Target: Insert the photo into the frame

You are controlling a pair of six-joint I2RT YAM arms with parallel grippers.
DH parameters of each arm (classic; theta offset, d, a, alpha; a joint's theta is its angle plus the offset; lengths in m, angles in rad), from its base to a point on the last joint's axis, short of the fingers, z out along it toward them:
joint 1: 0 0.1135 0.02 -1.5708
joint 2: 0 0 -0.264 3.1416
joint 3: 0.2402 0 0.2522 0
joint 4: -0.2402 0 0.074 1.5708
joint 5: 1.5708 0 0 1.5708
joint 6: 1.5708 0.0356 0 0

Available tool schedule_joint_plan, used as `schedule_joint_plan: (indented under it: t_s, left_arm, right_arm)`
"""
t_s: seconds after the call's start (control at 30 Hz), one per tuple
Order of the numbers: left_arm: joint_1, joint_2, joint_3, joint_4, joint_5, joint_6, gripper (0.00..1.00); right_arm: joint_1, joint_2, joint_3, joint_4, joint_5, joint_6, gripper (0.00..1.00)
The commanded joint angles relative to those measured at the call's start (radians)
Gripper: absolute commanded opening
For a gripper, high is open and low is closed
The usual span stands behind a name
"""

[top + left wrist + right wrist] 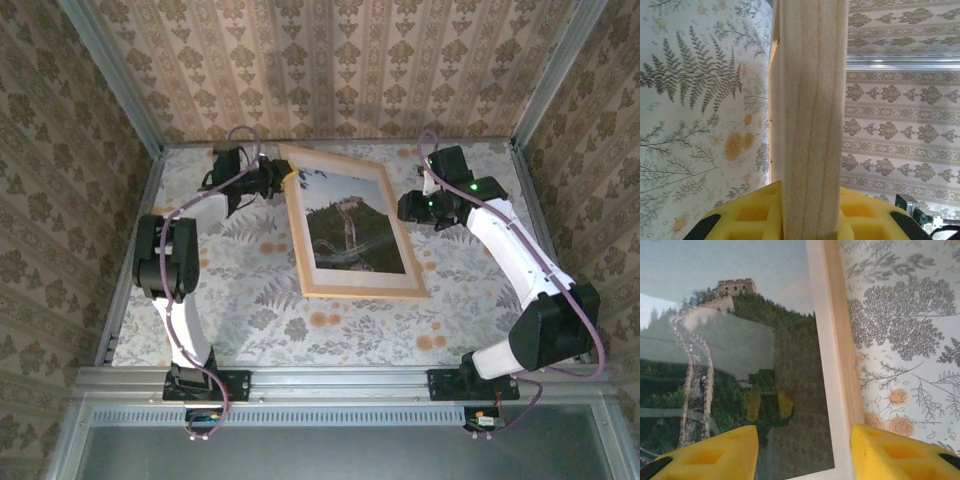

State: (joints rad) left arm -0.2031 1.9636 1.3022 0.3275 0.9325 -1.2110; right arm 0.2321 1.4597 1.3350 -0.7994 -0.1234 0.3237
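The frame (pixel 360 285) (photo (pixel 355 225) inside) runs lengthwise far-to-near, left pincer (pixel 285 180) clamping its far corner, right pincer (pixel 404 208) agape.

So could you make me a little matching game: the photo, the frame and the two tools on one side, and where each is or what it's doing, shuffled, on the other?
1. photo
2. frame
3. left tool
4. right tool

A. open, near the frame's right edge
B. light wood, on the flowered table
C. shut on the wooden moulding at a far corner
D. inside the wooden border, showing a green hill

Pairs: 1-D, 2-B, 3-C, 4-A
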Motion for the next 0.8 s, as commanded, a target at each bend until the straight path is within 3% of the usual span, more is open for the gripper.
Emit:
schedule_joint_plan:
  t_s: [0.0,0.13,0.3,0.6,0.77]
  left_arm:
    - [0.011,0.022,0.008,0.189,0.156,-0.128,0.00]
    - [0.014,0.073,-0.001,0.175,0.160,-0.087,0.09]
    - [0.040,0.098,-0.012,0.065,0.131,0.015,0.31]
    - [0.082,0.174,0.059,-0.234,0.050,0.238,0.48]
    - [0.112,0.193,0.112,-0.434,-0.057,0.377,0.56]
  right_arm:
    - [0.008,0.015,-0.026,0.050,0.033,-0.005,0.52]
    - [0.009,0.036,-0.051,0.075,0.044,-0.004,0.52]
    - [0.007,0.057,-0.091,0.117,0.065,-0.003,0.53]
    - [0.007,0.084,-0.123,0.159,0.083,-0.003,0.53]
    - [-0.006,0.079,-0.139,0.164,0.121,-0.008,0.55]
